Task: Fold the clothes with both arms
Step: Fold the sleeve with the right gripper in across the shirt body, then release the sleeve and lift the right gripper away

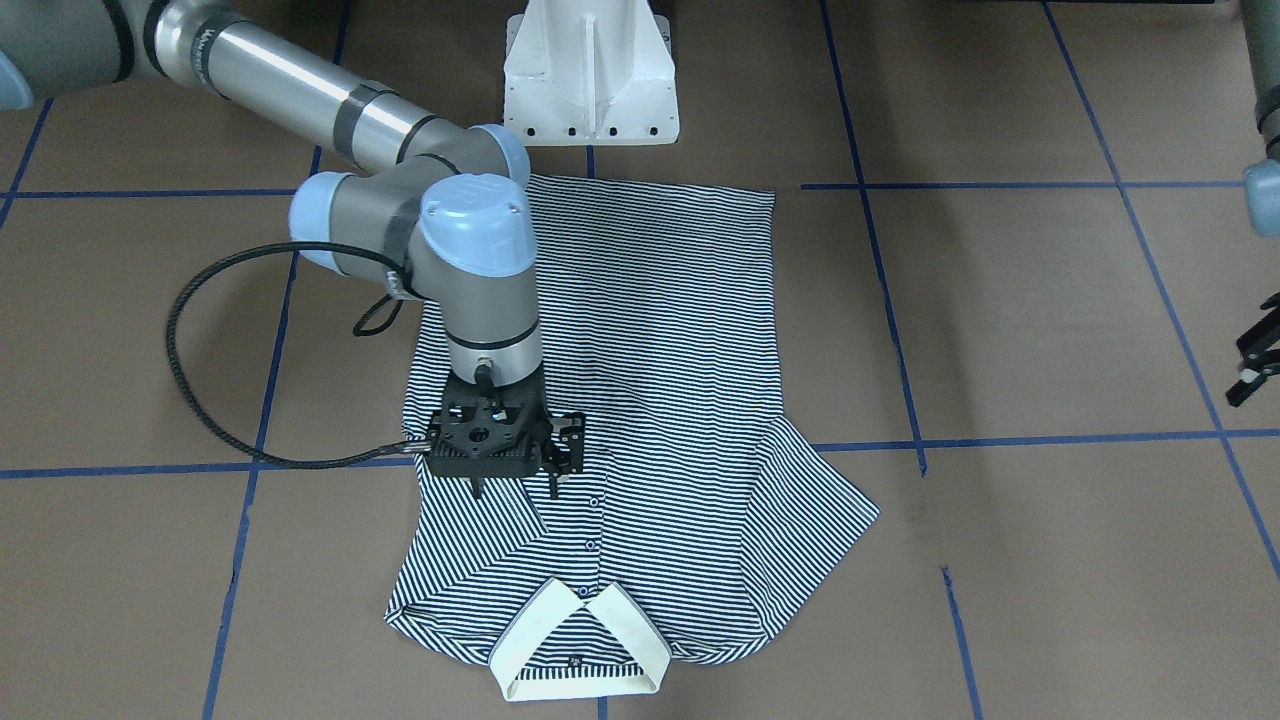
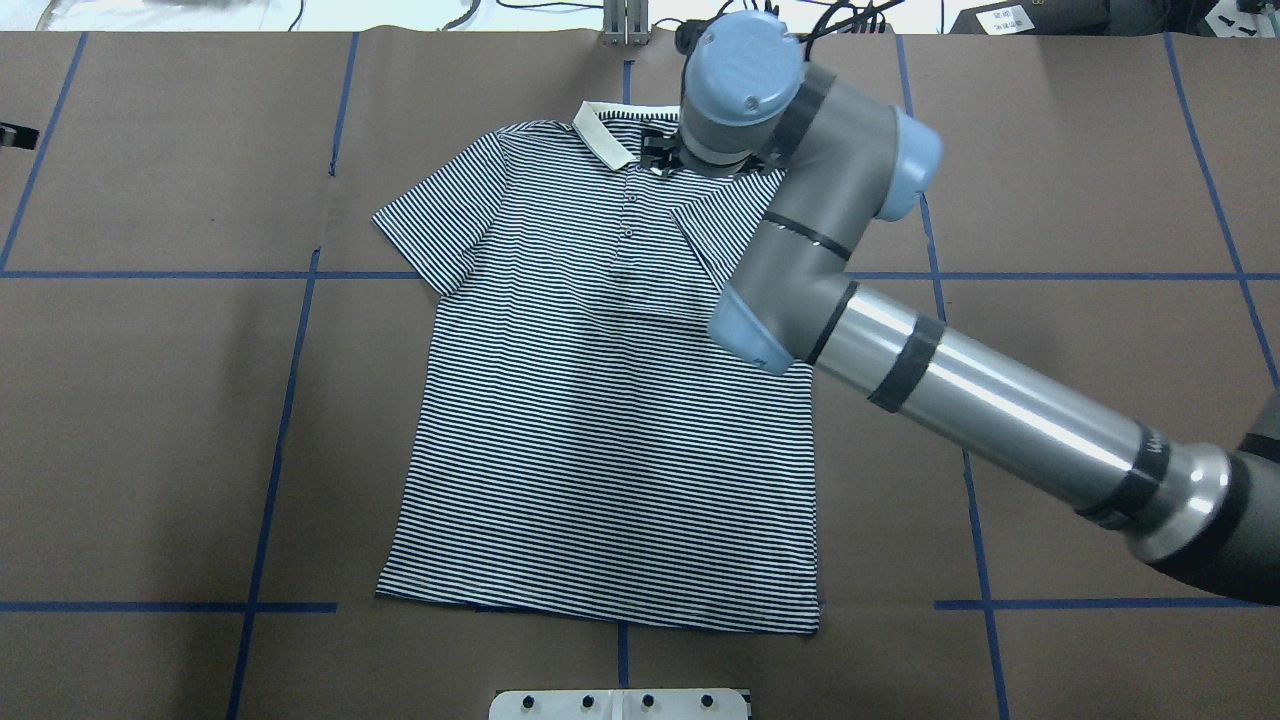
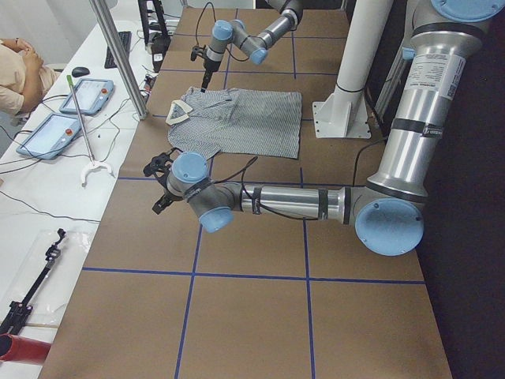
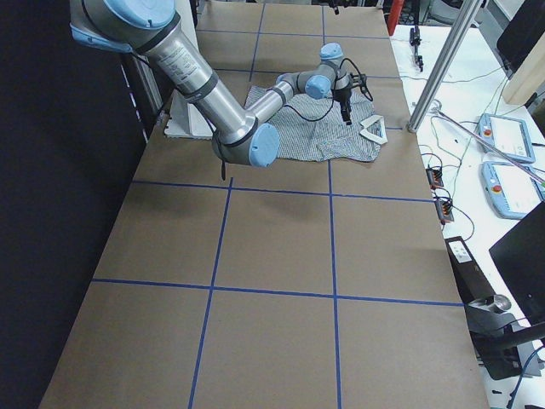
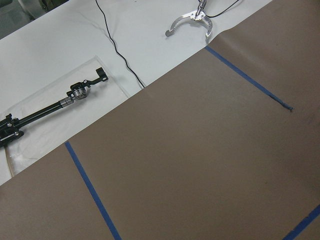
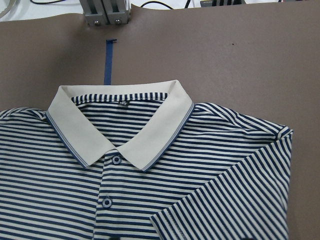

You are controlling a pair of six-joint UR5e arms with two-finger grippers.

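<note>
Brown paper with blue tape lines covers the table (image 2: 150,400). On the white bench beside it, a clear tray (image 5: 75,120) holds a black rod tool (image 5: 50,107).

- Shirt (image 2: 600,420) lies flat and face up mid-table, collar (image 6: 80,130) toward the edge away from the robot's base. One sleeve (image 2: 715,235) is folded in over the chest. The other is spread flat.
- Right gripper (image 1: 517,488) points down at a tilt just above the chest, beside the button (image 6: 116,159) line. Fingers are apart, nothing between them. The tips don't touch the cloth.
- Left gripper (image 1: 1250,370) is well off to the side over bare paper, far from the shirt. Fingers look spread and hold nothing.
- Hard to see: the front view cuts off most of the left gripper. From overhead the right wrist hides half the collar. The neck tag (image 6: 123,104) is too small to read.
</note>
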